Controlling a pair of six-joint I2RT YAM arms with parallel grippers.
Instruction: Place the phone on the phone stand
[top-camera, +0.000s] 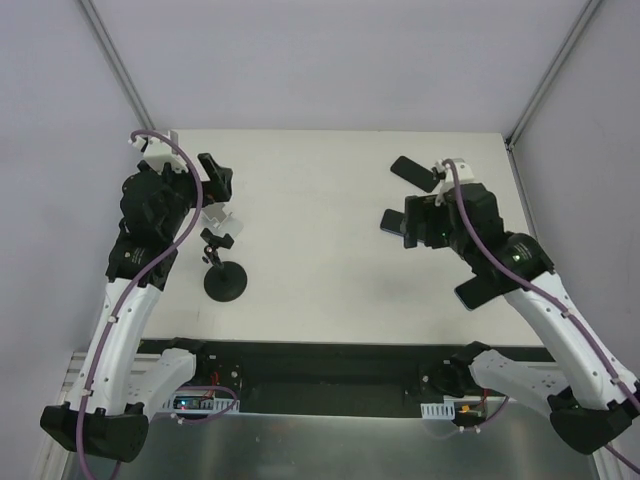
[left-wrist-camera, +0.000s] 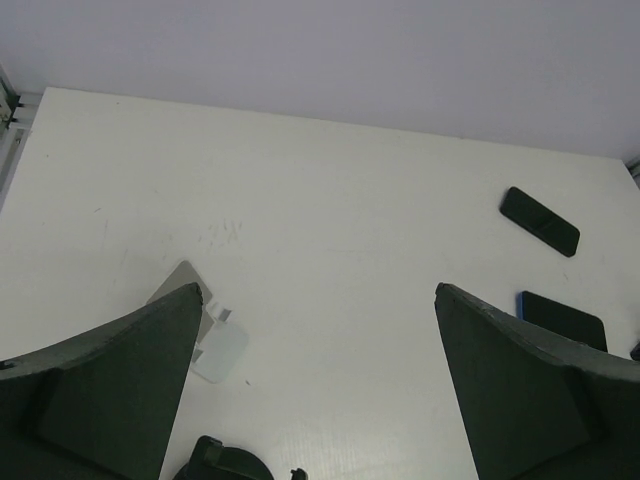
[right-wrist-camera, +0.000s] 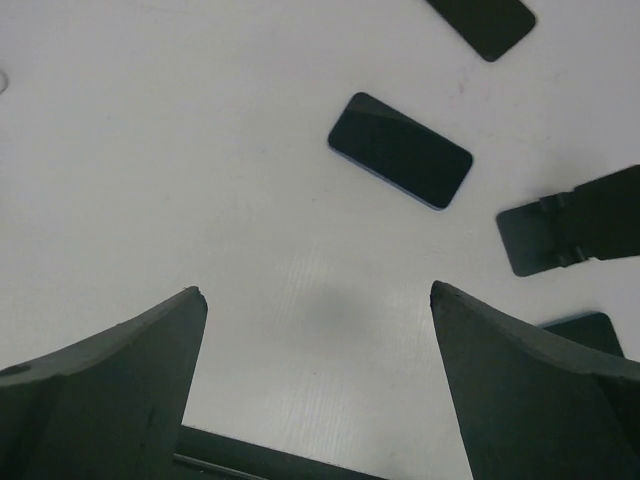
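- Nearest to us in the left wrist view are the dark fingers (left-wrist-camera: 110, 390) of the left gripper (left-wrist-camera: 317, 300). They are spread wide with nothing between them, above the white table (top-camera: 310, 220).
- The right gripper (right-wrist-camera: 317, 295) also fills the bottom of its own view. Its jaws are wide apart too, and it holds nothing.
- Ahead of the right gripper, a blue-edged phone (right-wrist-camera: 400, 150) lies flat on the table with its dark screen up. Nothing touches it, and it is not on any stand.
- A black phone (right-wrist-camera: 487, 22) lies flat farther off, well apart from the first.
- At the right edge of the right wrist view we see a black folding stand (right-wrist-camera: 560, 228). Below it is the corner of another blue-rimmed flat thing, which we cannot identify.
- Near the left gripper, a white phone stand (left-wrist-camera: 220, 350) sits on the table with nothing on it.
- Beside it, towards the arm bases, stands a black clamp stand with a round base (top-camera: 227, 281), also bare.
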